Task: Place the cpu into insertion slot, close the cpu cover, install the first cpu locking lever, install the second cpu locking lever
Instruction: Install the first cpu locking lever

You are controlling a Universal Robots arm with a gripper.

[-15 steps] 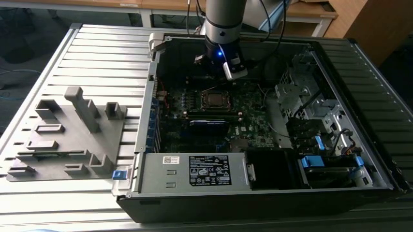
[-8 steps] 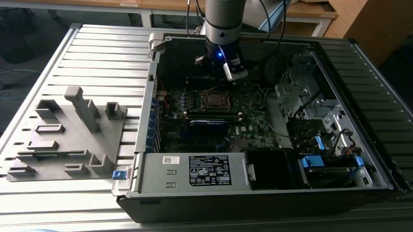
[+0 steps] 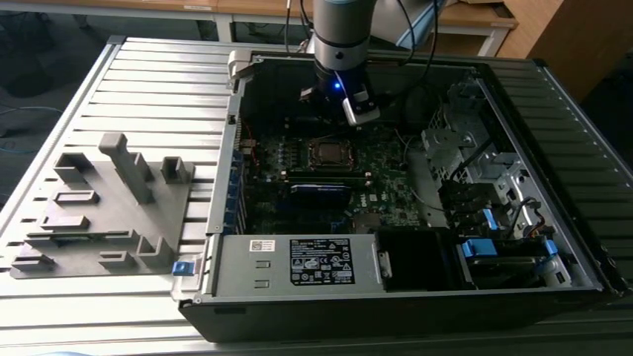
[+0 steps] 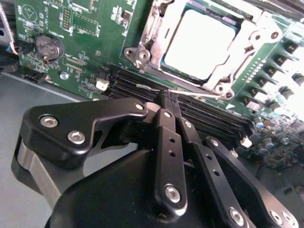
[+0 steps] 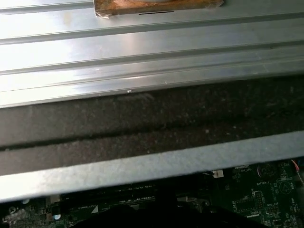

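The end effector (image 4: pixel 167 99) hangs with its fingers pressed together, gripping nothing, above the long black memory slots (image 4: pixel 211 115); just beyond, the cpu (image 4: pixel 199 42) sits in the insertion slot (image 3: pixel 327 153), the cpu cover (image 4: pixel 244 47) lying flat around it

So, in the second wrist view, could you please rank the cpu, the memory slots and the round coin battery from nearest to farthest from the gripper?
1. memory slots, right at the gripper.
2. cpu, seated just past the slots.
3. coin battery, far off to one side.
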